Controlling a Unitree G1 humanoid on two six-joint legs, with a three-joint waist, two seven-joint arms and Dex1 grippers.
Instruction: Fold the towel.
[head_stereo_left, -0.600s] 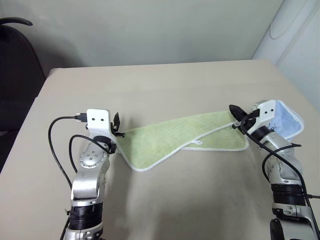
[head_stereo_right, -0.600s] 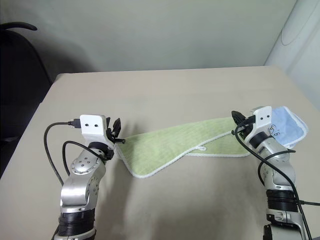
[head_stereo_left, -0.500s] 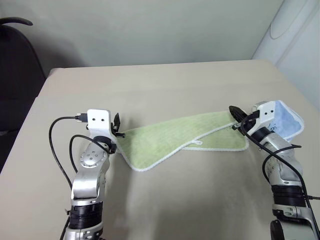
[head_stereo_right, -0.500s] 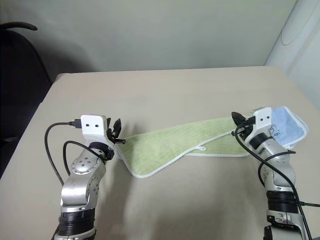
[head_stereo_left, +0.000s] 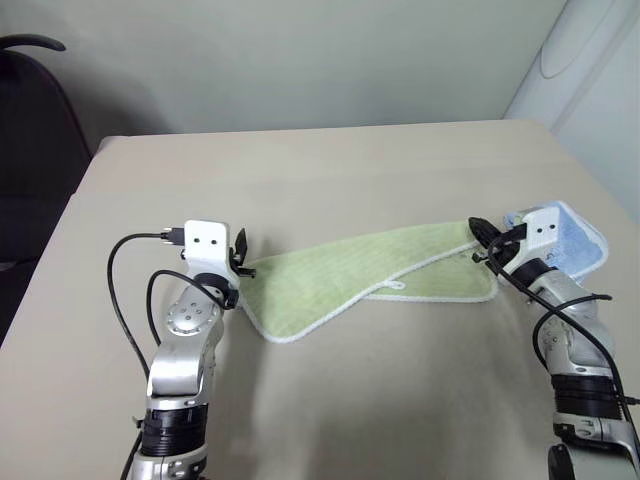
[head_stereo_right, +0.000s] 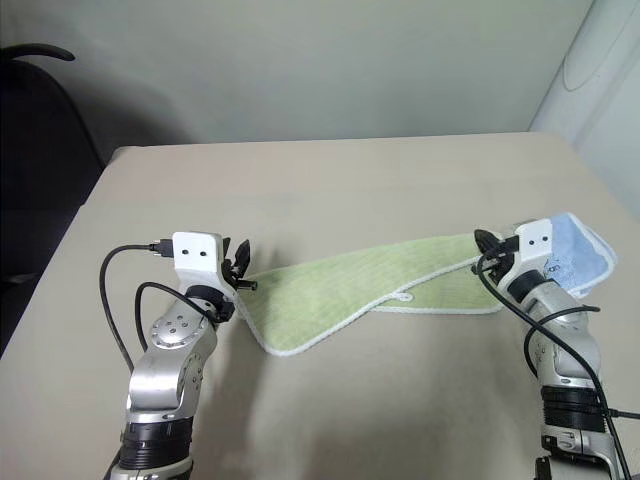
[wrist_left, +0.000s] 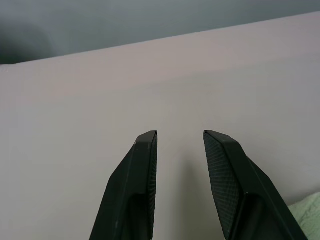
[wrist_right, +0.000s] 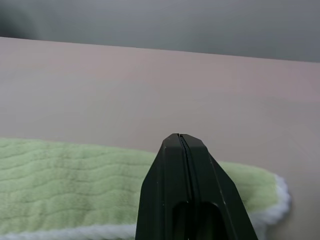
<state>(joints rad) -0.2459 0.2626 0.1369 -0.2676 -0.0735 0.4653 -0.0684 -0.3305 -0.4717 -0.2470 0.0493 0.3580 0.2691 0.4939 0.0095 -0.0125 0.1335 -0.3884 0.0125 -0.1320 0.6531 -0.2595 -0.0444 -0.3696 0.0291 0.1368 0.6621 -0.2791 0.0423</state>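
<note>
A beige worktop (head_stereo_left: 330, 170) stands against a plain pale wall (head_stereo_left: 300, 60), with a dark chair (head_stereo_left: 30, 150) at its left end.

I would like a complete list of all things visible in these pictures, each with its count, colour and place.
towel: one, light yellow-green with white edging and a small white loop tag, lying partly folded across the middle of the table between the two grippers.
blue cloth: one, light blue with white edging, at the table's right side, behind the right gripper.
table: one, beige, bearing both cloths.
chair: one, black, beyond the table's left edge.
wall: pale, behind the table.
left gripper: one, black fingers, open with nothing between them, at the towel's left end.
right gripper: one, black fingers, shut, empty, over the towel's right end.
</note>
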